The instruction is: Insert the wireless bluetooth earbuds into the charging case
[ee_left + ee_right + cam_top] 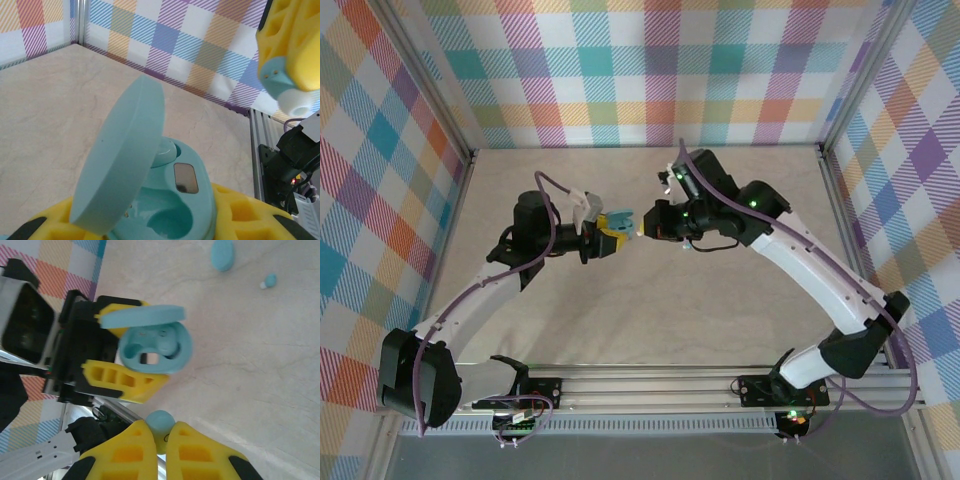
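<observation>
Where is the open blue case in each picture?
Top external: the case sits mid-picture in the left gripper.
Left wrist: case at bottom middle, lid raised.
Right wrist: case just left of centre.
Shared landmark: the earbud pinched by the right gripper, top right in the left wrist view.

1. I am looking into a robot lab test cell: plaid-printed panels (650,70) are walling in a beige tabletop (650,310) on three sides.
2. I am seeing an aluminium rail (650,385) at the near edge carrying two arm bases (775,388), purple cables (555,225) trailing from them.
</observation>
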### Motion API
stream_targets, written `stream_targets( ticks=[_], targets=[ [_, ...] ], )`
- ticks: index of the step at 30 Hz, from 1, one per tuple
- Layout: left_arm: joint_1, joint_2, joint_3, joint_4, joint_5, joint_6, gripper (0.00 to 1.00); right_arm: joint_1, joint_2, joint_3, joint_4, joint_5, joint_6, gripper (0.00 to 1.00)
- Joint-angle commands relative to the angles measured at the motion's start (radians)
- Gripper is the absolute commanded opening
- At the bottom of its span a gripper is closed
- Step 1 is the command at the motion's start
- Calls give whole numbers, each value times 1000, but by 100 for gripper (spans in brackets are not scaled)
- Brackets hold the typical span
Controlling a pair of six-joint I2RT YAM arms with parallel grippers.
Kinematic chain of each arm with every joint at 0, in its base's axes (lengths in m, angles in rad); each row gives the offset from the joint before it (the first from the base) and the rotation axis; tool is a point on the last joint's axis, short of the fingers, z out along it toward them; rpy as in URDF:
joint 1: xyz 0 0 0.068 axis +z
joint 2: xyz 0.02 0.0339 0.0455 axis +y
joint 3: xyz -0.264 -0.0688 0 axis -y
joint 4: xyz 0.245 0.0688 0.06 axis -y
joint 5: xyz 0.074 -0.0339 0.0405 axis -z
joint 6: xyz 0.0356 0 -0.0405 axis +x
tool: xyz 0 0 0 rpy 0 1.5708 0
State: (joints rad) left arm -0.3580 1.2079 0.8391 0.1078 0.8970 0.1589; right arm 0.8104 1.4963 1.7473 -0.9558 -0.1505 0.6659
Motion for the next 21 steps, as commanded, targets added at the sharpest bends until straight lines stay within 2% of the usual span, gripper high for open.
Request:
stream_targets(
  ticks=[1,21],
  targets=[
    [-17,0,-7,22,-6,47,0,19,42,63,-44,-17,-38,7],
    [-39,-29,-29,25,-11,78,0,35,194,143,-21,-8,-84,7]
  ],
)
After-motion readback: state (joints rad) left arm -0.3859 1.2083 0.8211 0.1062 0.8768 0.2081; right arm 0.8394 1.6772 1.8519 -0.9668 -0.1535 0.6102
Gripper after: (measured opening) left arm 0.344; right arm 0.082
